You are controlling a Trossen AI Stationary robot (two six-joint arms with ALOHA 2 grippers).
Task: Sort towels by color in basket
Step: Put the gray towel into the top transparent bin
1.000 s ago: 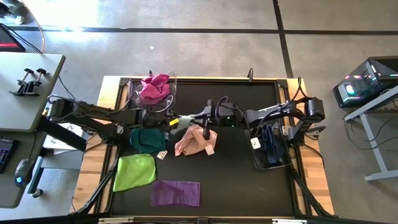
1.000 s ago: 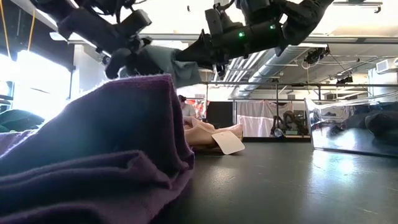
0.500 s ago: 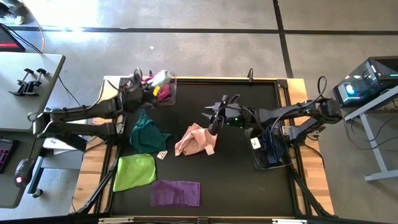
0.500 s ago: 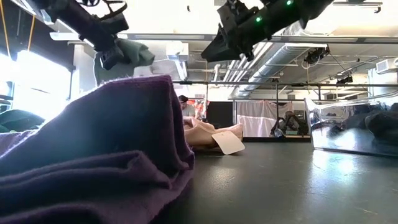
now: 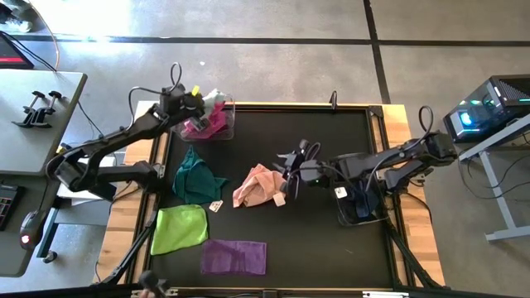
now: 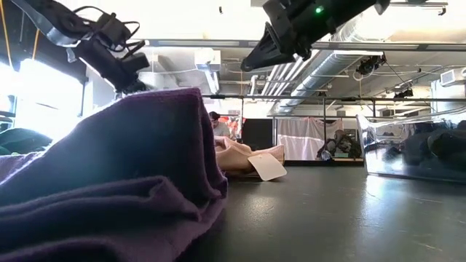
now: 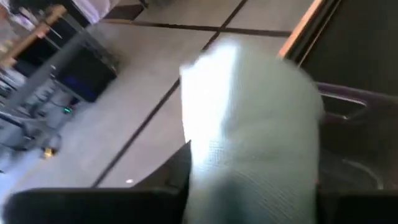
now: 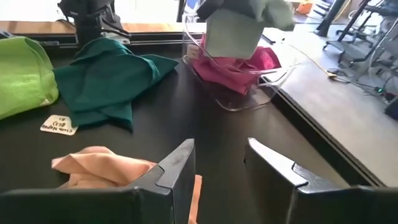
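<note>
1. Baskets first: we see a clear bin [image 5: 211, 124] at the table's far left corner w/ a magenta towel [image 5: 207, 126] bunched inside; the right wrist view shows the same bin [image 8: 249, 87] w/ that magenta cloth [image 8: 239, 65] spilling to its rim.
2. A second clear bin [image 5: 362, 203] sits at the table's right side, holding a navy towel [image 5: 361, 192].
3. Loose on the black table [image 5: 323, 248]: dark teal towel [image 5: 195, 175], peach-pink towel [image 5: 258, 185] at centre, lime green towel [image 5: 180, 228], purple towel [image 5: 235, 256] nearest the front edge.
4. Left gripper [image 5: 199, 97] is stretched out above the far-left bin, clenched on a mint towel [image 5: 212, 99] that hangs over the magenta one; its own wrist cam is filled by the pale cloth [image 7: 249, 124].
5. Right gripper [image 5: 286, 161] hangs over the table just beside the peach-pink towel, arm reaching in from the right; we see its fingers [image 8: 180, 165] parted, nothing between them.
6. Labels: a small white tag [image 8: 58, 124] lies by the teal cloth w/ writing too small to read; another white tag [image 6: 266, 167] rests against the peach-pink towel in the low view.
</note>
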